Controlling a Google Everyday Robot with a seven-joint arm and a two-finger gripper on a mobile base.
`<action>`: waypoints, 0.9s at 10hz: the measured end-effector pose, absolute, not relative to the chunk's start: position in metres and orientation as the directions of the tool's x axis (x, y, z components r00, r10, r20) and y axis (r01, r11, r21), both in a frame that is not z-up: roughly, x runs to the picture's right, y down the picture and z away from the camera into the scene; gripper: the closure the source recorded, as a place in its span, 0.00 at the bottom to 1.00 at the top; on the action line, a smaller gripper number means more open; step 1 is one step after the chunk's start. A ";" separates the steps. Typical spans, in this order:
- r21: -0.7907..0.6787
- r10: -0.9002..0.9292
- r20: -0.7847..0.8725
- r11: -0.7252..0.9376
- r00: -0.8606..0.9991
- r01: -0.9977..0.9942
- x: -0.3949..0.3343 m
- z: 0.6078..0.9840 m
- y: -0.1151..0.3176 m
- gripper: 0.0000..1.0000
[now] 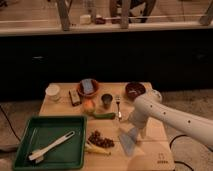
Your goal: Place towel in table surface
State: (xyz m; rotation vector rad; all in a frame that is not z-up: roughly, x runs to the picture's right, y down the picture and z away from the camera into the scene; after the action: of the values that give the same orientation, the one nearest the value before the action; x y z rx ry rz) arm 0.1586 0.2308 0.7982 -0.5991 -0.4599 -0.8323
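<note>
Now gripper (134,128) hovers open over towel (128,144); table mark (161,161) unreadable.

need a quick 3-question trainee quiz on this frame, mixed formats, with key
1. Open: what lies in the green plastic tray?
2. True or false: the pale grey-blue cloth towel lies in that tray.
3. Choose: the robot's gripper is A) over the tray, B) low over the towel's far end, on the right side of the light wooden table surface, C) at the dark round bowl.
Key: 1 a white tongs-like utensil; 2 false, it is on the table surface, right of the dark grapes; 3 B.
</note>
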 end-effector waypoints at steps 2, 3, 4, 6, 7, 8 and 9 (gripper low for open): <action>-0.309 -0.545 0.591 0.529 0.595 0.790 0.158 0.799 0.228 0.20; -0.309 -0.545 0.589 0.530 0.596 0.790 0.158 0.799 0.227 0.20; -0.309 -0.545 0.590 0.529 0.596 0.790 0.158 0.799 0.228 0.20; -0.309 -0.545 0.590 0.529 0.596 0.790 0.158 0.799 0.228 0.20; -0.309 -0.545 0.590 0.529 0.596 0.790 0.158 0.799 0.228 0.20; -0.309 -0.545 0.590 0.529 0.596 0.790 0.158 0.799 0.228 0.20; -0.309 -0.545 0.590 0.529 0.596 0.790 0.158 0.799 0.228 0.20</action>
State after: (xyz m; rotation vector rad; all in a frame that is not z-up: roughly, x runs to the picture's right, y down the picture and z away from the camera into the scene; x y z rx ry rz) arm 0.1582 0.2277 0.7990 -0.5969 -0.4563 -0.8308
